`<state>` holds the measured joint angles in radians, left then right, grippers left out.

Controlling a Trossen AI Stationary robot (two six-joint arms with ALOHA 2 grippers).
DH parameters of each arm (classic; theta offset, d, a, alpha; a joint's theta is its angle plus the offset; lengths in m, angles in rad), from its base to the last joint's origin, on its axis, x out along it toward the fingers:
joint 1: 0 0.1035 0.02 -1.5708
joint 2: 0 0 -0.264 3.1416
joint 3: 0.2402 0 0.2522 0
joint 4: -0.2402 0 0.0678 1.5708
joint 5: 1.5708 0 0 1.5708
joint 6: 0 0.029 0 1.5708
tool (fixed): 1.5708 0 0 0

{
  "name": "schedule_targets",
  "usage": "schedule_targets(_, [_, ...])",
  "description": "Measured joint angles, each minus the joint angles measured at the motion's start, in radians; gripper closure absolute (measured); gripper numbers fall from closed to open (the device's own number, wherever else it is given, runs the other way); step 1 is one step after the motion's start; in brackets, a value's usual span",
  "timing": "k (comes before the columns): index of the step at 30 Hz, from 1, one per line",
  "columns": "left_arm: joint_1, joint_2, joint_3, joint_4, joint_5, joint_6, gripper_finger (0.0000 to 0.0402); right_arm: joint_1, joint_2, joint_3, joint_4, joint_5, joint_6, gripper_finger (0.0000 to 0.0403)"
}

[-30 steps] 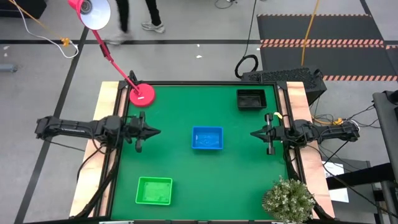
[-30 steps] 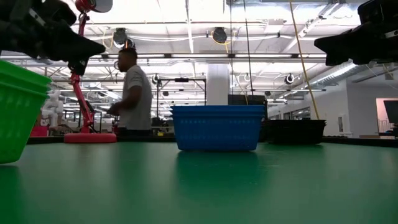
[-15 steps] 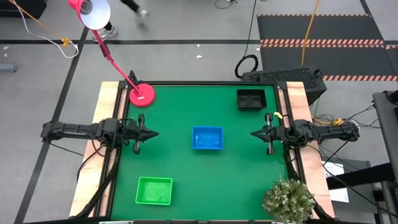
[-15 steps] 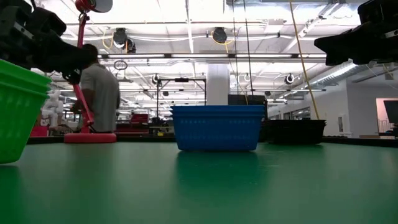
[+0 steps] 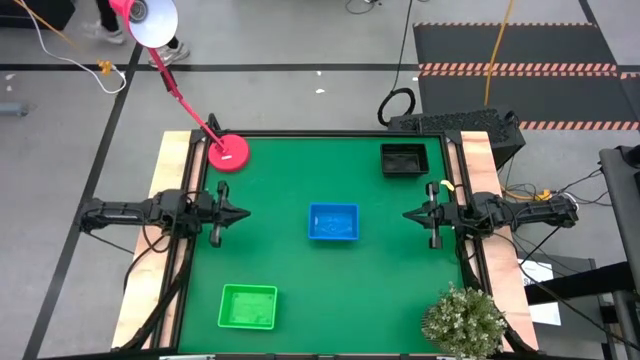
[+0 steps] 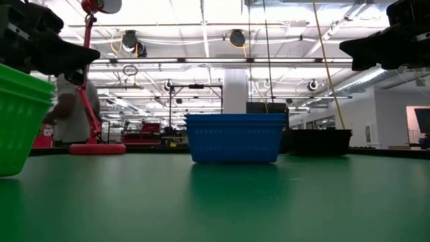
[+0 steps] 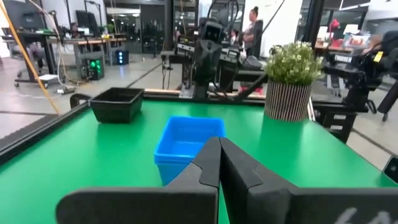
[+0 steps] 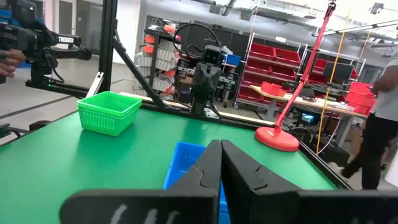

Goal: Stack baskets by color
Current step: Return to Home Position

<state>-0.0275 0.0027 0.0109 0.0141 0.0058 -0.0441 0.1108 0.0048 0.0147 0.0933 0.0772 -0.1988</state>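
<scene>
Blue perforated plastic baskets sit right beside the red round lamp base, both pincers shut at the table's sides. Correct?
No. The high view shows the blue perforated plastic baskets at the middle of the green table, between the two arms and well apart from the red round lamp base. The rest holds: the left pincer and right pincer are shut at the table's sides.
</scene>
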Motion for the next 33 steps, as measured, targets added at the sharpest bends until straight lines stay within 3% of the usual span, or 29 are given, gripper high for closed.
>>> schedule_targets(21, [0.001,0.003,0.0,-0.003,0.004,0.024,0.0398,0.0,0.0,0.0,0.0,0.0,0.0,0.0403])
schedule_targets(33, [0.001,0.004,0.0,-0.003,0.004,0.023,0.036,0.0,0.0,0.0,0.0,0.0,0.0,0.0403])
